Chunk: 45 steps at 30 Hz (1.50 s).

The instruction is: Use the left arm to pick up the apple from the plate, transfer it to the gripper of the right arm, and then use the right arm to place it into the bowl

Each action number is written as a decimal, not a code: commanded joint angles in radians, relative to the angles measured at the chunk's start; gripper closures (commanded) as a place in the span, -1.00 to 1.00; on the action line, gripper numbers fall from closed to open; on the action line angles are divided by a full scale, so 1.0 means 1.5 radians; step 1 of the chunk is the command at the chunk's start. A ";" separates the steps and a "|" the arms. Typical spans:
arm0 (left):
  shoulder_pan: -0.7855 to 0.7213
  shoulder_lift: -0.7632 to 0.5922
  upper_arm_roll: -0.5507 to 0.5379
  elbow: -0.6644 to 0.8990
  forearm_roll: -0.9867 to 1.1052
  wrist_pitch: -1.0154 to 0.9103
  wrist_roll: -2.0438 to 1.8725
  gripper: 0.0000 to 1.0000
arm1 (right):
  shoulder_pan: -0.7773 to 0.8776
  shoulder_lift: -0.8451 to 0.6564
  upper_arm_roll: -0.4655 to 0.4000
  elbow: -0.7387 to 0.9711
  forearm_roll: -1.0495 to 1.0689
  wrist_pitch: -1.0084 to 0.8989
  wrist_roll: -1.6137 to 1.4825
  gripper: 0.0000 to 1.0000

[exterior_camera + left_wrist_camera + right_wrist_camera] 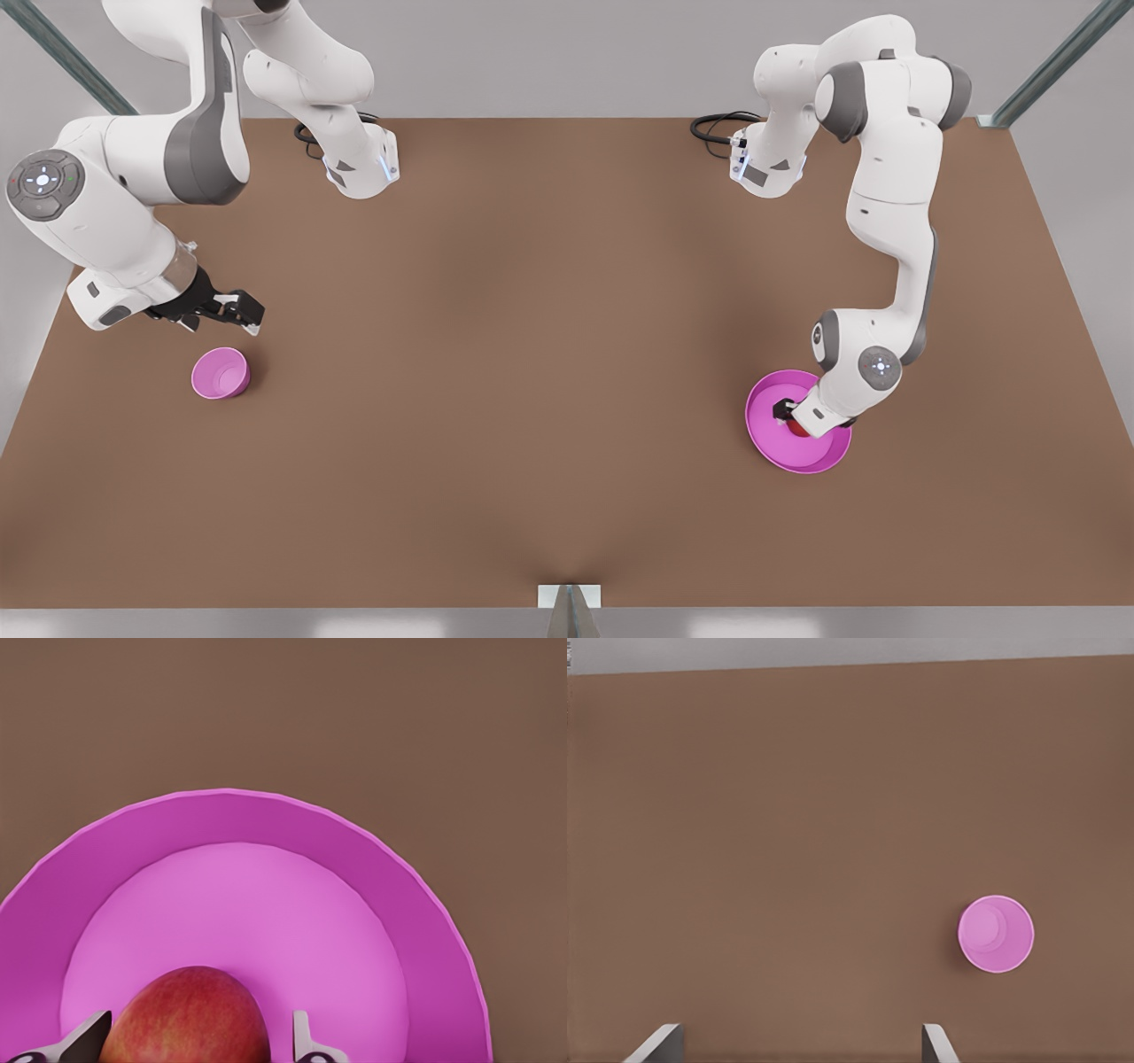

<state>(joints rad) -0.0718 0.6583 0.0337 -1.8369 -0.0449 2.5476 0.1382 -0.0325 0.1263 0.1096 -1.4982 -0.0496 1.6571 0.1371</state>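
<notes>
The left gripper (195, 1041) sits open in the plate (372, 868), its fingers either side of the apple (186, 1019). The right gripper (802, 1047) waits open, with the bowl (996, 934) just beside it.

Brown table (549, 354), pink bowl (220, 373), pink plate (764, 434) resting on it

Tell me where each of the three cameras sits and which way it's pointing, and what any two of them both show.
Front view: high above the table, looking down; both arms, bowl on its left, plate on its right.
Left wrist view: on the left arm, looking down at the apple on the plate; the open left end effector straddles the apple.
Right wrist view: on the right arm, looking down at the bowl; right end effector open.
Shared: front and left wrist views share plate and apple; front and right wrist share the bowl.
</notes>
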 commanded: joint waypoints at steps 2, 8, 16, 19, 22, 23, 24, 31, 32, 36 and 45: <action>0.000 0.000 0.001 -0.002 0.001 0.006 0.024 -0.92 | -0.001 0.000 0.000 0.001 0.005 -0.004 -0.003 -1.00; -0.001 0.000 0.000 -0.002 0.001 0.006 0.024 -0.68 | 0.000 0.000 0.001 0.003 0.004 -0.004 -0.003 -1.00; -0.001 0.011 0.000 0.001 0.000 0.006 0.023 -0.65 | 0.000 0.001 0.001 0.002 0.004 -0.004 0.005 -1.00; -0.002 0.009 0.000 0.003 0.000 0.004 0.022 -0.57 | -0.001 0.002 0.001 0.002 0.004 -0.004 0.005 -1.00; -0.005 0.005 0.000 0.005 0.000 0.002 0.022 -0.52 | -0.001 0.002 0.000 0.002 0.004 -0.004 0.005 -1.00; -0.006 0.000 -0.001 0.005 0.000 0.000 0.021 -0.52 | -0.001 0.002 0.000 0.002 0.004 -0.004 0.005 -1.00; -0.007 -0.016 -0.003 0.005 0.000 -0.015 0.020 -0.52 | -0.001 0.002 0.000 0.002 0.004 -0.004 0.005 -1.00; -0.002 -0.050 -0.214 0.128 -0.245 -0.056 0.054 -0.52 | -0.001 0.003 0.000 0.002 0.004 -0.005 0.006 -1.00; -0.004 -0.027 -0.237 0.160 -0.317 -0.055 0.117 -0.52 | -0.001 0.003 0.000 0.002 0.004 -0.005 0.006 -1.00; -0.006 0.038 -0.326 0.216 -0.548 -0.055 0.354 -0.52 | 0.000 0.004 0.000 0.001 0.010 -0.005 0.005 -1.00; -0.040 0.238 -0.528 0.424 -0.642 -0.067 0.713 -0.50 | -0.010 0.032 -0.003 0.001 0.309 0.004 0.006 -1.00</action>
<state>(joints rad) -0.1270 1.0056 -0.7443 -1.2159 -0.9694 2.4626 0.5640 -0.0487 0.1723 0.1057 -1.4977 0.2846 1.6582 0.1444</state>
